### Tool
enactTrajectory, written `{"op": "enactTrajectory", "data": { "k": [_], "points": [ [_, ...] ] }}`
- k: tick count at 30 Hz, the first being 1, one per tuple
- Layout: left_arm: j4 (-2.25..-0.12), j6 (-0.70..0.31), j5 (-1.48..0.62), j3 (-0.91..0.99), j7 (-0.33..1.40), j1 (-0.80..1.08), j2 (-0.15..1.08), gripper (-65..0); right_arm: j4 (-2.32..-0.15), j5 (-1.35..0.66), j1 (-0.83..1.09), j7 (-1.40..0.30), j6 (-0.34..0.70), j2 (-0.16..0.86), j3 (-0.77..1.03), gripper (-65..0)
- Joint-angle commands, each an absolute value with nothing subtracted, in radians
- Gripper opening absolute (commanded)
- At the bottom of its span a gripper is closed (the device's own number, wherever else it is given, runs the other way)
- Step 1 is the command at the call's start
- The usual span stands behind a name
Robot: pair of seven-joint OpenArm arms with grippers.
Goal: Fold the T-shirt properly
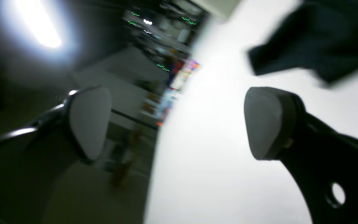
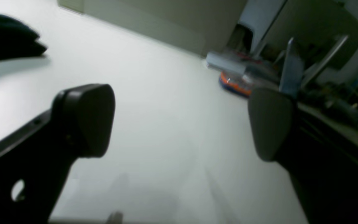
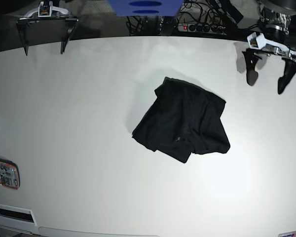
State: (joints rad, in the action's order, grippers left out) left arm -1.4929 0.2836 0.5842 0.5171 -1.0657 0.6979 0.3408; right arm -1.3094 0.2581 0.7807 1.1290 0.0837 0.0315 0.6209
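Seen from the base view, the T-shirt [image 3: 183, 120] lies crumpled in a dark heap near the middle of the white table [image 3: 79, 123], slightly toward 2 o'clock from the centre, with bare tabletop on every side. This view alone shows the whole garment and both arms at once. The left gripper [image 3: 267, 73] hangs at about 2 o'clock, its two dark fingers spread apart and holding nothing, well apart from the cloth. The right gripper [image 3: 44, 43] sits at about 11 o'clock by the far edge, jaws likewise apart and empty, well away from the shirt.

The left wrist view gives only a blurred corner of the T-shirt [image 1: 315, 40] at 1 o'clock, lying on the table [image 1: 216, 140] beyond the gripper [image 1: 179, 124], whose grey pads [image 1: 264, 123] stand wide with nothing between them. It also shows the table's edge and a blurred room beyond, with a bright ceiling light [image 1: 39, 26].

The right wrist view catches a small dark edge of the shirt [image 2: 5, 37] at 10 o'clock, far from the open gripper [image 2: 182, 121]. An orange and blue object [image 2: 233, 85], too blurred to name, lies at the table's far edge at 1 o'clock.
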Motion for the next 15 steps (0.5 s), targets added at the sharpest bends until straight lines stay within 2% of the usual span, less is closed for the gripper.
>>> {"op": "enactTrajectory", "data": {
  "k": [1, 15],
  "points": [
    [-1.508, 0.298, 0.562, 0.516, -1.075, 0.702, 0.358, 0.0, -1.308, 0.242, 0.797, 1.153, 0.081, 0.047, 0.625, -0.5],
    [-1.501, 0.298, 0.57, 0.507, -1.075, 0.98, 0.409, 0.0, -1.262, 0.248, 0.943, 1.153, 0.081, 0.048, 0.691, -0.5]
  ]
}}
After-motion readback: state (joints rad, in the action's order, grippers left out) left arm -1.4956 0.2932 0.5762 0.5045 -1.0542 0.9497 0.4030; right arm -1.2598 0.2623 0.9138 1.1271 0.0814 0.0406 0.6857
